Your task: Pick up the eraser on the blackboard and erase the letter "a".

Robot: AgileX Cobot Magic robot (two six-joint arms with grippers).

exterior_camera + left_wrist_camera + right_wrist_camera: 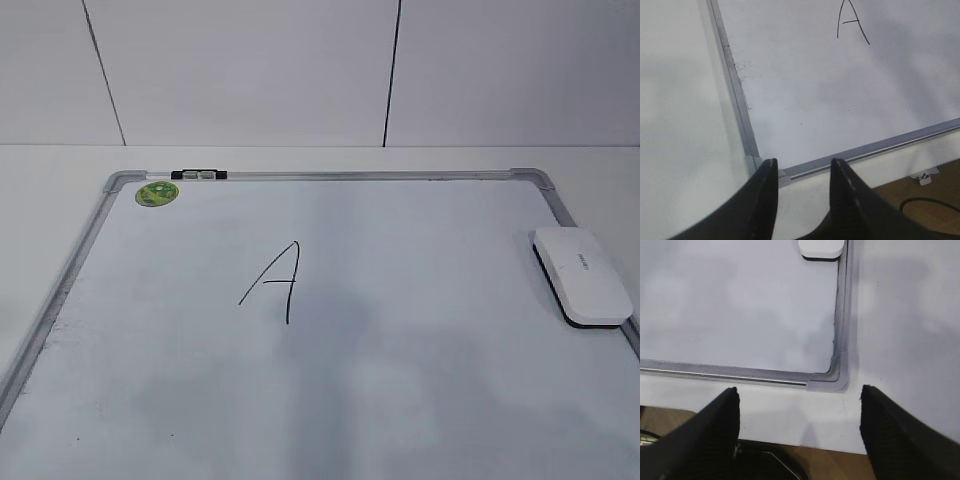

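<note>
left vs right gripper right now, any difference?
The left gripper has a narrow gap between its fingers; the right gripper is spread wide. Left sits by the board's near-left corner, right by its near-right corner, nearer the eraser. Both are empty and off the board.

Lighting, as I see it: even, bright, diffuse. Soft grey shadows mottle the whiteboard (400,380). Wrist views slightly soft; near fingers (760,210) blurred, dark. No harsh glare.
</note>
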